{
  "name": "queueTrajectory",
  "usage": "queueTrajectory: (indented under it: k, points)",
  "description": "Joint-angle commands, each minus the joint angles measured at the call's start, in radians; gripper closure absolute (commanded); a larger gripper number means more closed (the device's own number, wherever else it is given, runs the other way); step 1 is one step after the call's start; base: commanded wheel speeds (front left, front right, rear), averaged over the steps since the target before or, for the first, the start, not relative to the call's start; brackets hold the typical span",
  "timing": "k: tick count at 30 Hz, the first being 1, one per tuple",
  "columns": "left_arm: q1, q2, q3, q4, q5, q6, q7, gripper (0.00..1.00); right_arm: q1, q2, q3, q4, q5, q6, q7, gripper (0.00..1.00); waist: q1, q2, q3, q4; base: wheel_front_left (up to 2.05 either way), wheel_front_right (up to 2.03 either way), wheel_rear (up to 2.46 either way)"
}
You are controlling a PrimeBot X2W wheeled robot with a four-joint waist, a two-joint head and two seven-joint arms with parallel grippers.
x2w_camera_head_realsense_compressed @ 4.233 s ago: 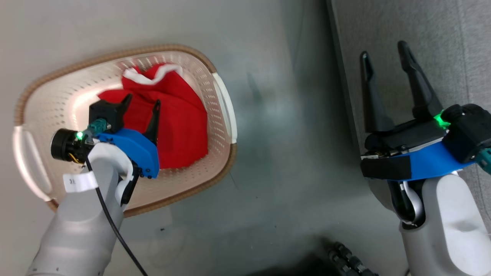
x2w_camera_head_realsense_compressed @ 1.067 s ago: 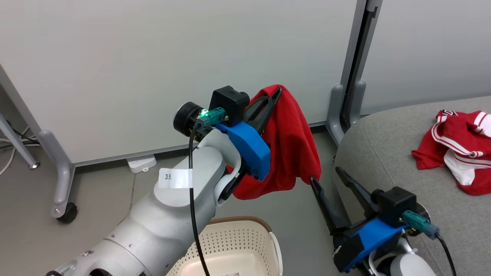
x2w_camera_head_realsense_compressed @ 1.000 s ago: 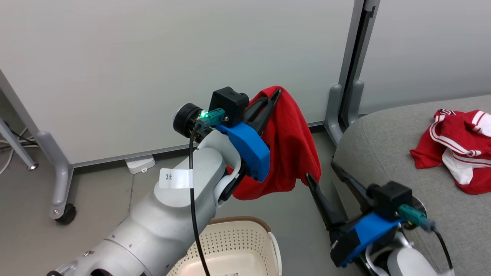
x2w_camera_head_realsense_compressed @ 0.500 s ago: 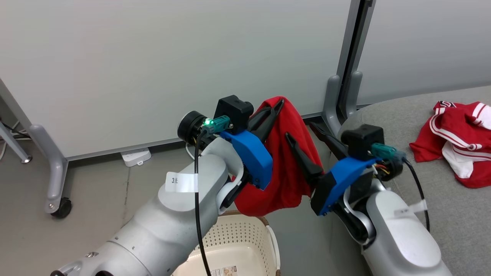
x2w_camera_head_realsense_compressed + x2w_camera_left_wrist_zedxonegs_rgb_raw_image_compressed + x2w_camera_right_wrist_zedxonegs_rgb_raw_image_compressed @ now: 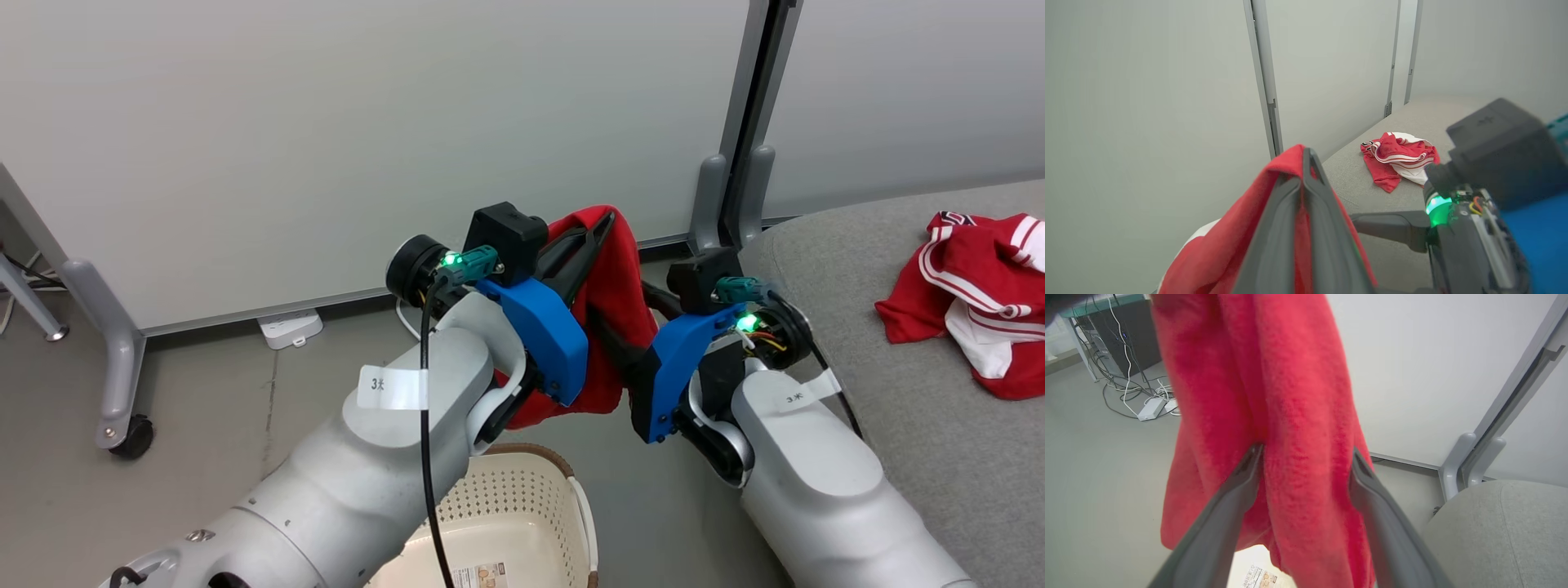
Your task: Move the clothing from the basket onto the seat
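My left gripper (image 5: 606,219) is shut on the top of the plain red clothing (image 5: 624,269), which hangs from it above the basket (image 5: 522,523). The left wrist view has the fingertips (image 5: 1306,152) pinched on the red fabric (image 5: 1229,245). From the right, my right gripper (image 5: 624,327) reaches into the hanging cloth. It is open, and its fingers straddle a fold of the garment (image 5: 1298,416) in the right wrist view. A red and white striped jersey (image 5: 971,286) lies crumpled on the light-grey seat (image 5: 898,392).
White partition panels stand behind on grey posts with a castor foot (image 5: 135,433). A power strip (image 5: 290,327) lies on the floor by the panel. Cables (image 5: 1139,396) trail across the floor at the far left. The seat's rounded edge (image 5: 1506,531) is close on the right.
The left gripper has lifted the red garment out of the basket. In the last second the right gripper moved in from beside the seat, and its open fingers now straddle the hanging cloth.
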Motion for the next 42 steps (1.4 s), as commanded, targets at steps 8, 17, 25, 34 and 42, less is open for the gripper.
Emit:
queueTrajectory:
  k: [8,17,25,34,42]
  points:
    - [-0.020,0.000,-0.026,-0.012,-0.027,0.004,-0.010,1.00,-0.076,0.002,0.147,0.094,0.151,0.000,-0.061,1.00,-0.0001,0.0000,-0.002,0.011,0.00,0.00,0.00]
    - [-0.029,0.000,-0.041,0.011,-0.041,0.008,-0.020,1.00,-0.129,0.002,0.253,0.181,0.255,0.000,-0.135,1.00,-0.0001,0.0000,-0.004,0.003,0.00,0.00,0.00]
    - [-0.032,0.000,-0.049,0.020,-0.053,0.009,-0.023,1.00,-0.150,0.002,0.312,0.226,0.294,0.000,-0.166,1.00,-0.0001,0.0000,-0.005,-0.004,0.00,0.00,0.00]
    - [-0.034,0.000,-0.046,0.031,-0.063,0.007,-0.026,1.00,-0.166,0.002,0.354,0.253,0.345,0.000,-0.192,1.00,-0.0001,0.0000,-0.004,-0.010,0.00,0.00,0.00]
    - [-0.033,0.001,-0.012,0.010,-0.034,0.033,-0.027,0.00,-0.174,0.002,0.389,0.250,0.392,0.000,-0.221,1.00,-0.0001,0.0000,0.003,-0.019,0.00,0.00,0.00]
